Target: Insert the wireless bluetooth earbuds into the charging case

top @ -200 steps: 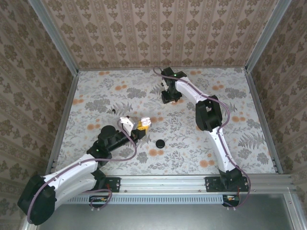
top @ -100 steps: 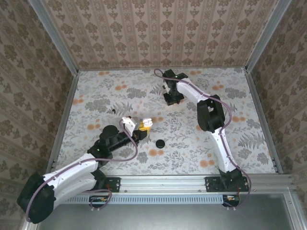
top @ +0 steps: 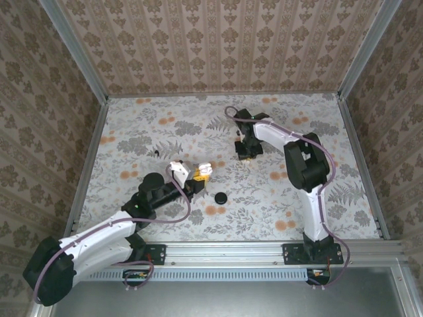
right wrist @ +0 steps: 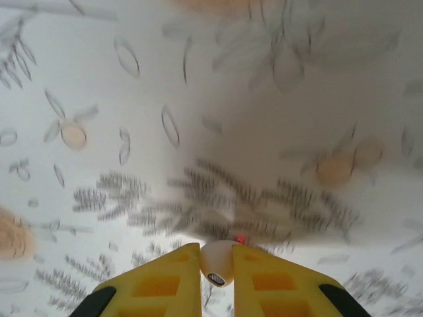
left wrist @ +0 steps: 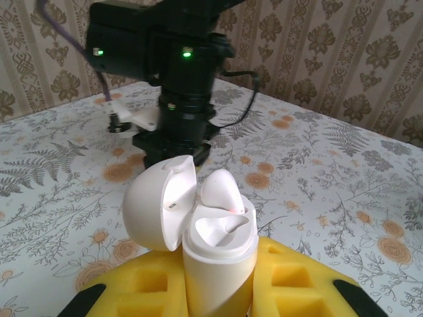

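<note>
Case (left wrist: 218, 274) open, one earbud (left wrist: 221, 191) inside

Overhead view looking down, left wrist close behind charging case (left wrist: 218, 261)

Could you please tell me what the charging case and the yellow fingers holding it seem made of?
Charging case: likely smooth white plastic, semi-gloss; soft highlights on its open lid. Yellow fingers: matte yellow plastic, perhaps printed; rigid square pockets, no shine.

No legible text, brand or number. Tiny dark print on inner face of lid (left wrist: 162, 205) of charging case (left wrist: 218, 277): too small to read.
</note>
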You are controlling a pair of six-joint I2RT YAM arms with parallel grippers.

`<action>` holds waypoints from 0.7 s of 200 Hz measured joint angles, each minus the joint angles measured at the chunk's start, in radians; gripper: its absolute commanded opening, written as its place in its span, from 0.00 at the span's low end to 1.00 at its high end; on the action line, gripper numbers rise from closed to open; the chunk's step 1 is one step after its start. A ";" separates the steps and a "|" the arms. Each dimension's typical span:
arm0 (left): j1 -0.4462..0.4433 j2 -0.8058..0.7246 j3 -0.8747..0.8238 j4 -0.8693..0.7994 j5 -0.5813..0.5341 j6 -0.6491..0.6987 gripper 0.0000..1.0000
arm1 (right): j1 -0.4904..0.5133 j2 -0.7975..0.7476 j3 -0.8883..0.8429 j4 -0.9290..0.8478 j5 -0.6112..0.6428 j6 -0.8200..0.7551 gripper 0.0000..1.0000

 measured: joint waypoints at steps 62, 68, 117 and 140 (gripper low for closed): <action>-0.020 0.036 0.002 0.000 0.009 0.000 0.00 | 0.029 -0.097 -0.163 0.095 -0.095 0.141 0.27; -0.022 0.037 0.002 0.000 0.009 0.000 0.00 | 0.029 -0.097 -0.163 0.095 -0.098 0.147 0.29; -0.037 0.037 0.003 0.000 0.005 0.000 0.00 | 0.020 -0.104 -0.133 0.089 -0.113 0.150 0.37; -0.043 0.037 0.008 0.000 0.001 0.000 0.00 | 0.003 -0.117 -0.114 0.090 -0.124 0.125 0.37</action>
